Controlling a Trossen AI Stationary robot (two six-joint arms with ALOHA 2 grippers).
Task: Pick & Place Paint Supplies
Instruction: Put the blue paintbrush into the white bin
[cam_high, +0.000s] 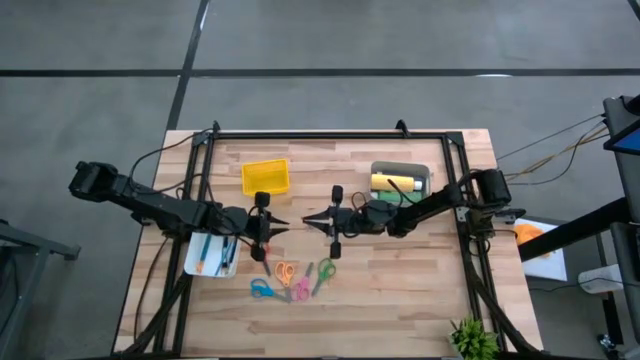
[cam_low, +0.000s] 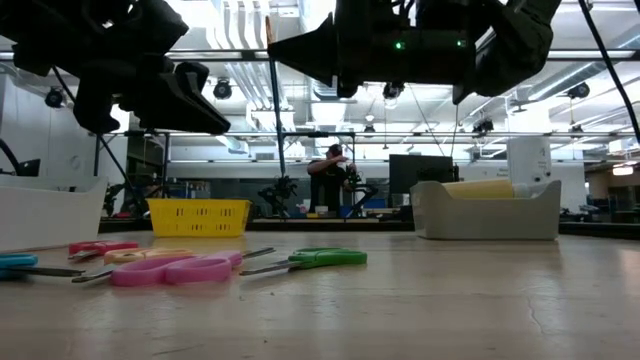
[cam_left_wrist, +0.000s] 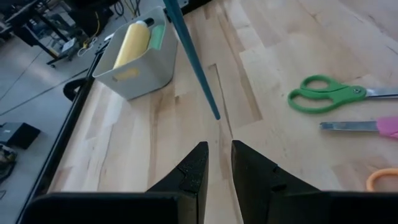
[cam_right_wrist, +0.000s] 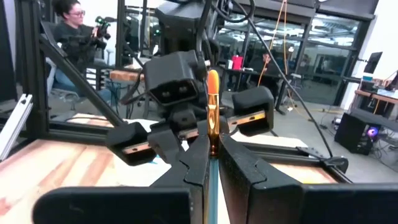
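- Right gripper (cam_right_wrist: 212, 163) is clamped on a teal-shafted brush (cam_right_wrist: 212, 127) above the table middle.
- Left gripper (cam_left_wrist: 217, 163) faces it, fingers slightly apart, empty.

The teal brush (cam_left_wrist: 193, 59) runs off the left wrist picture's edge. In the grey bin (cam_left_wrist: 140, 71), the green bottle (cam_left_wrist: 157, 36) lies beside the yellow bottle (cam_left_wrist: 132, 43). The white tray holds paintbrushes.

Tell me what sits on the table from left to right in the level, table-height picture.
White bin → yellow basket → green scissors → grey bin holding a yellow bottle.
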